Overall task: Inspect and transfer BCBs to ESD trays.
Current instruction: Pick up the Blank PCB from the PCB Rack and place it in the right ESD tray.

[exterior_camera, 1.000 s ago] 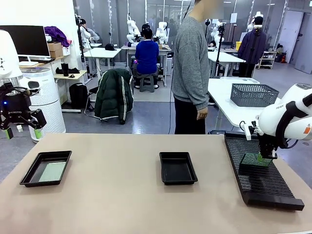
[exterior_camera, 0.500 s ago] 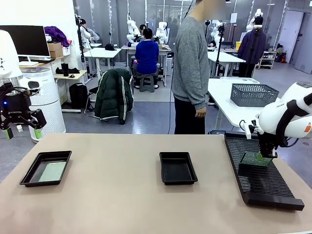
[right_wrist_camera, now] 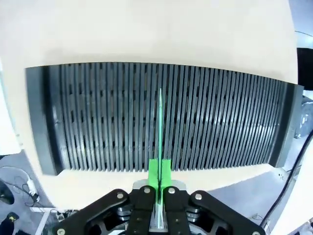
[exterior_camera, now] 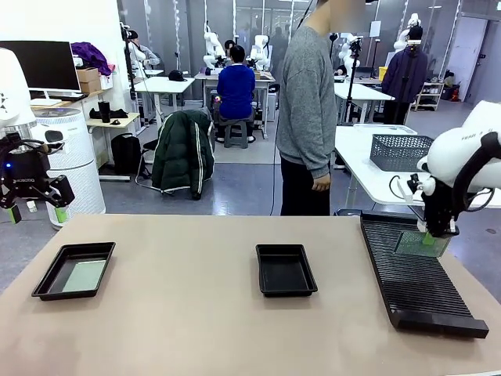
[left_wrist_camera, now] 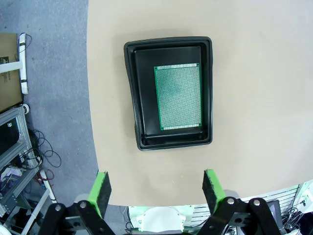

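My right gripper [exterior_camera: 430,237] is shut on a green BCB [exterior_camera: 421,244], held clear above the long black slotted rack [exterior_camera: 415,286] at the table's right. From the right wrist the BCB [right_wrist_camera: 160,132] shows edge-on between the shut green pads [right_wrist_camera: 154,175], over the rack's slots [right_wrist_camera: 98,117]. At the table's left an ESD tray [exterior_camera: 47,288] holds another BCB [exterior_camera: 84,276]; below my open left gripper [left_wrist_camera: 155,187] that same tray [left_wrist_camera: 138,112] and its BCB [left_wrist_camera: 178,97] lie flat. My left gripper [exterior_camera: 35,211] hangs high beyond the left edge. A second ESD tray [exterior_camera: 285,269] lies mid-table with nothing in it.
A person in a grey sweater [exterior_camera: 307,102] stands at the far side of the table, hands down. A dark mesh basket [exterior_camera: 407,151] sits on a white table behind the rack. Bare tabletop lies between the trays and in front of them.
My right gripper has lifted the BCB up out of the rack and moved it slightly right. The left arm has not moved.
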You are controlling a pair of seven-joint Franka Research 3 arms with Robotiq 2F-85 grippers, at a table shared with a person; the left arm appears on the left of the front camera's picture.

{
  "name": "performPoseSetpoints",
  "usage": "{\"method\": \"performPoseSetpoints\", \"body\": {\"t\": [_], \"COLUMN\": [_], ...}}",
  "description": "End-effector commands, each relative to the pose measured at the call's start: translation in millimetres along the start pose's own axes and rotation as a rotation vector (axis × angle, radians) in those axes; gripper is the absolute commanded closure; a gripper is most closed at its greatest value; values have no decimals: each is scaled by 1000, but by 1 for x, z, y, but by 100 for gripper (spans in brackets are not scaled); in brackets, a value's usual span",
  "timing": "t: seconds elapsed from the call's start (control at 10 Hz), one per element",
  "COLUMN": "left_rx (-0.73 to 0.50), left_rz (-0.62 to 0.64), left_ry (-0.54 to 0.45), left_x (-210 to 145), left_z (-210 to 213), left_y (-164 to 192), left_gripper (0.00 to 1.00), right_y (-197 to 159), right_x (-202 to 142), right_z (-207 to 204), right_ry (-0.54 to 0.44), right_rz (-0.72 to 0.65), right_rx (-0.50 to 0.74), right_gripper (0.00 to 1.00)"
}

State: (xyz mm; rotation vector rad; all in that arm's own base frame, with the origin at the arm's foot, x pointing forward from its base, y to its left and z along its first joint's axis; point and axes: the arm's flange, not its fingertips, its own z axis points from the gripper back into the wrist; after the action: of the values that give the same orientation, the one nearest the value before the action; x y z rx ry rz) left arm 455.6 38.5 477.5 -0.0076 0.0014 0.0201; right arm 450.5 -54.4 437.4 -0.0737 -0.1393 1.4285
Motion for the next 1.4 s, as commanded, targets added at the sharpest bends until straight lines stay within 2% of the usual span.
{"method": "performPoseSetpoints", "body": {"t": [0.0,0.3,0.5,0.9,1.3], "left_rx": [0,0,0,0,0], "left_rz": [-5,-5,-5,-5,-5], "left_ry": [-10,-10,-10,-10,-10], "left_x": [0,0,0,0,0], "left_z": [-1,-1,-1,-1,-1], "left_y": [0,0,0,0,0], "left_gripper": [0,0,0,0,0], "right_y": [-3,0,1,9,15], "right_x": [-4,-7,-10,-21,-18], "right_z": [39,107,153,231,265], "right_ry": [42,58,34,5,1], "right_rz": [-1,1,-2,-45,-64], "right_rx": [52,97,136,122,103], "right_gripper": [100,100,100,100,100]}}
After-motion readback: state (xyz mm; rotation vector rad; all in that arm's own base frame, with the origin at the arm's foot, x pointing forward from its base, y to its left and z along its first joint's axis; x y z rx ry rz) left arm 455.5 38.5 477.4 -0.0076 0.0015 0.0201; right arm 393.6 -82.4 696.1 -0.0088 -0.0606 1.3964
